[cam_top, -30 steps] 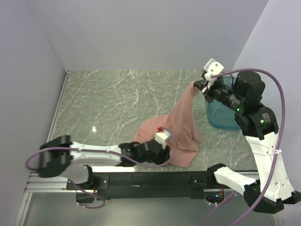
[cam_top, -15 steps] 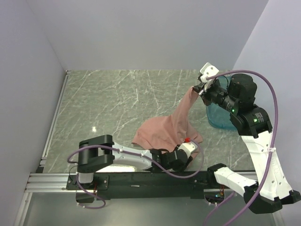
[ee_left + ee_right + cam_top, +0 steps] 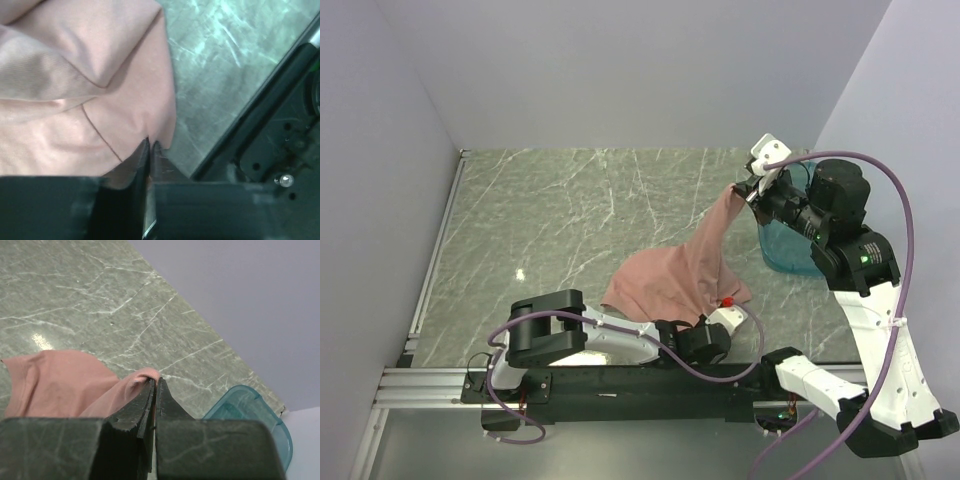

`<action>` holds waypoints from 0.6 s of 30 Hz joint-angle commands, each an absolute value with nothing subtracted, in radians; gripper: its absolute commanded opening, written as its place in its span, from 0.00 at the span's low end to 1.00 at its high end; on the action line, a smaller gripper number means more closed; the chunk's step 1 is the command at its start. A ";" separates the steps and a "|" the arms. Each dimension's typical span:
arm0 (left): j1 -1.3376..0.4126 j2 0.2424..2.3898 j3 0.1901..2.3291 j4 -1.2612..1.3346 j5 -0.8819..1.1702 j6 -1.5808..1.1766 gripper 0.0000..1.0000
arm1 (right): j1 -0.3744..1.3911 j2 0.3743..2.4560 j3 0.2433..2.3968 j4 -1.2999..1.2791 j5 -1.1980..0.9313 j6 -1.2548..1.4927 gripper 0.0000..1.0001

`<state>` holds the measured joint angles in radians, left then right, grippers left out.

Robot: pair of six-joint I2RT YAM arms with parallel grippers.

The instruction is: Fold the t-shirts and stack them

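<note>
The dusty-pink t-shirt [image 3: 670, 280] hangs in a long drape from my right gripper [image 3: 742, 188], which holds it up above the table by the tub. Its lower part lies bunched on the marble. In the right wrist view the right gripper [image 3: 155, 380] is shut on a rolled edge of the t-shirt [image 3: 55, 380]. My left gripper [image 3: 718, 303] lies low at the shirt's near right corner. In the left wrist view the left gripper [image 3: 150, 142] is shut, pinching the puckered hem of the t-shirt [image 3: 75, 100]. The print is hidden.
A translucent teal tub [image 3: 785, 255] stands at the right edge of the table, just behind the right gripper, and its rim shows as the tub [image 3: 250, 405] in the right wrist view. The black rail [image 3: 650, 380] runs close along the near edge.
The left arm has swung right along the shirt's near edge to its right corner, and its gripper has gone from open to shut on the hem. The right gripper has barely moved.
</note>
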<state>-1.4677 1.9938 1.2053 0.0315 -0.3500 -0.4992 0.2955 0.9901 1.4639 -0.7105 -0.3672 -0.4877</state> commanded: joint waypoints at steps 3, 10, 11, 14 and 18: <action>-1.473 1.930 1.168 0.003 -0.436 -0.508 0.01 | 0.284 0.966 1.459 -0.660 -0.379 -0.477 0.00; -1.471 1.594 0.982 -0.027 -0.569 -0.554 0.01 | 0.270 0.940 1.431 -0.661 -0.318 -0.511 0.00; -1.468 1.541 0.959 -0.038 -0.586 -0.566 0.01 | 0.265 0.937 1.422 -0.661 -0.313 -0.514 0.00; -1.459 1.315 0.891 -0.093 -0.664 -0.583 0.01 | 0.258 0.923 1.410 -0.664 -0.305 -0.526 0.00; -1.447 0.969 0.870 -0.141 -0.748 -0.546 0.01 | 0.255 0.911 1.434 -0.705 -0.333 -0.541 0.00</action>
